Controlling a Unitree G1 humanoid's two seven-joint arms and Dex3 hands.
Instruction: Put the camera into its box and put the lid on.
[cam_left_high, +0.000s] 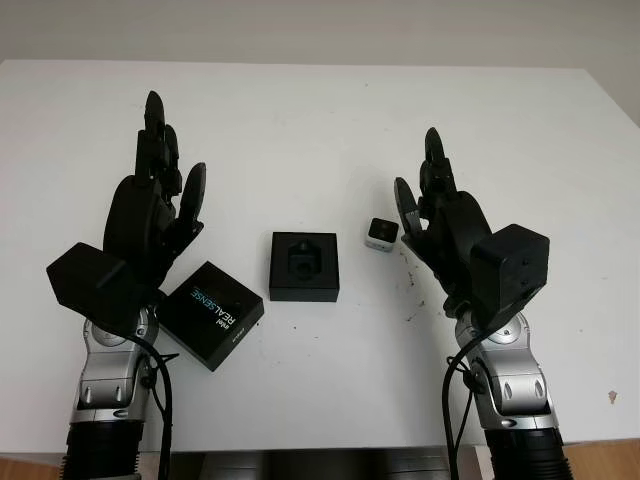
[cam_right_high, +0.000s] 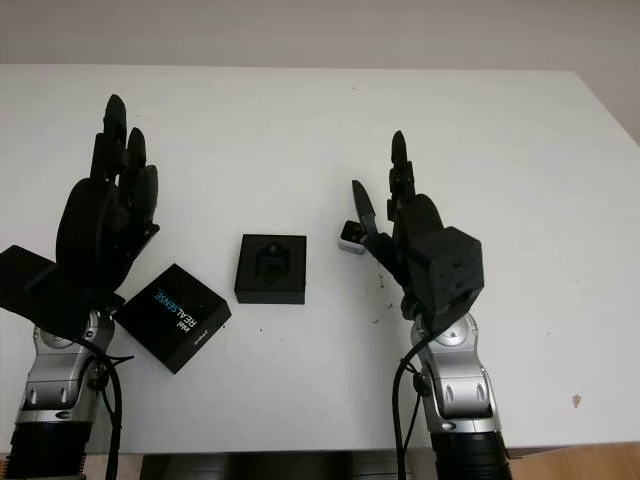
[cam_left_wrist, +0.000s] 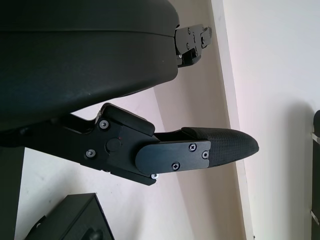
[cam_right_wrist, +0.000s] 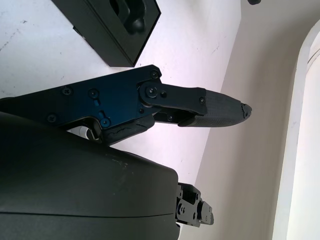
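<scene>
Lid (cam_left_high: 211, 314) nearest, camera (cam_left_high: 380, 234) just beside open right hand (cam_left_high: 440, 222) fingers (cam_left_high: 408, 210), untouched, box (cam_left_high: 304, 265) between.

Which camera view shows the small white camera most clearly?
The left eye view: the camera lies unobstructed beside the right hand. In the right eye view that hand partly covers it.
</scene>
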